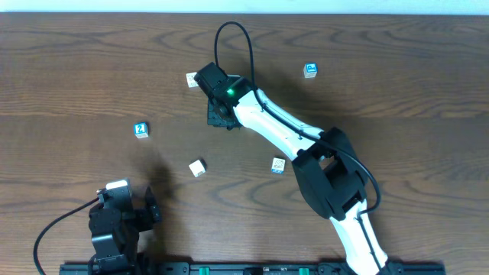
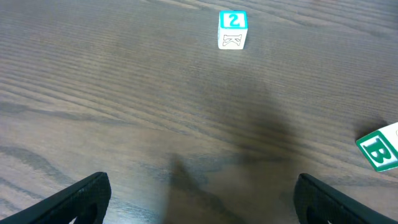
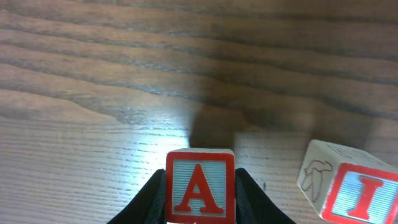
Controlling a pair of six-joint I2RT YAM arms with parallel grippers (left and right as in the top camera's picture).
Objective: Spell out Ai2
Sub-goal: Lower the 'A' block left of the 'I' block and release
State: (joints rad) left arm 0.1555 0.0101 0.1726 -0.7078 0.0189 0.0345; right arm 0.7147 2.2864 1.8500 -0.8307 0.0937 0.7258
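My right gripper point(image 3: 200, 179) is shut on a block with a red "A" point(image 3: 200, 190), held low over the wood table. A red "I" block point(image 3: 351, 186) lies tilted just to its right; in the overhead view it appears to be the block point(image 1: 191, 79) beside my right gripper point(image 1: 214, 95), which hides the A block. A blue "2" block point(image 2: 233, 29) lies far ahead of my open, empty left gripper point(image 2: 202, 190), and shows at the left in the overhead view point(image 1: 140, 130). My left gripper point(image 1: 126, 202) rests at the near left.
A green "B" block point(image 2: 379, 149) lies at the right edge of the left wrist view, also in the overhead view point(image 1: 198, 168). A blue-marked block point(image 1: 278, 164) lies beside the right arm. Another blue block point(image 1: 310, 70) lies at the far right.
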